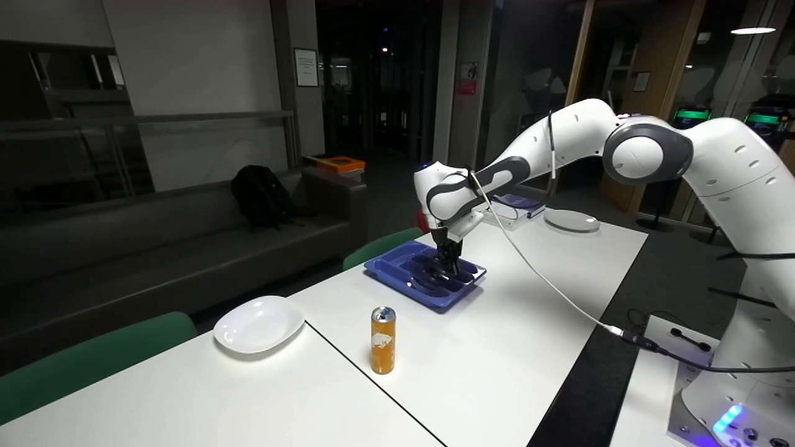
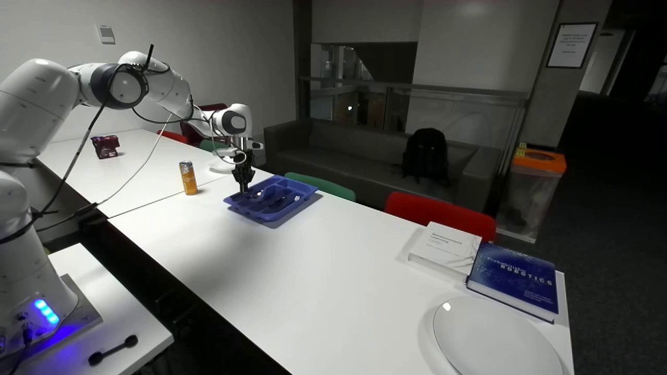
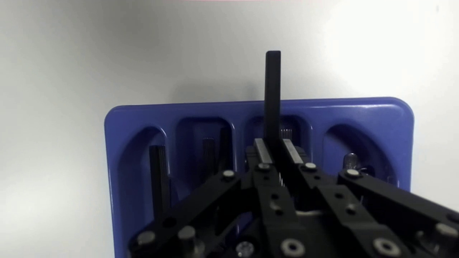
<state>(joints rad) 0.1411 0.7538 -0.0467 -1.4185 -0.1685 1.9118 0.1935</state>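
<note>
My gripper [image 3: 275, 145] is shut on a long black handle [image 3: 273, 82] in the wrist view. The handle's end reaches past the rim of the blue cutlery tray [image 3: 215, 109]; its other end is hidden under the fingers. More dark handles lie in the left compartment [image 3: 156, 179] and the one beside it [image 3: 208, 154]. A shiny rounded utensil end [image 3: 350, 161] shows in the right compartment. In both exterior views, the gripper [image 1: 450, 264] [image 2: 243, 185] points down into the tray [image 1: 397, 287] [image 2: 273, 219]. The held piece cannot be made out there.
An orange can [image 1: 382, 344] [image 2: 188, 179] stands near the tray. A white bowl [image 1: 259, 324] is farther along the table. A white plate [image 1: 571, 221] [image 2: 495, 338], a white book [image 2: 445, 247] and a blue book [image 2: 513, 278] lie at the opposite end. A dark red package [image 2: 106, 147] stands far back.
</note>
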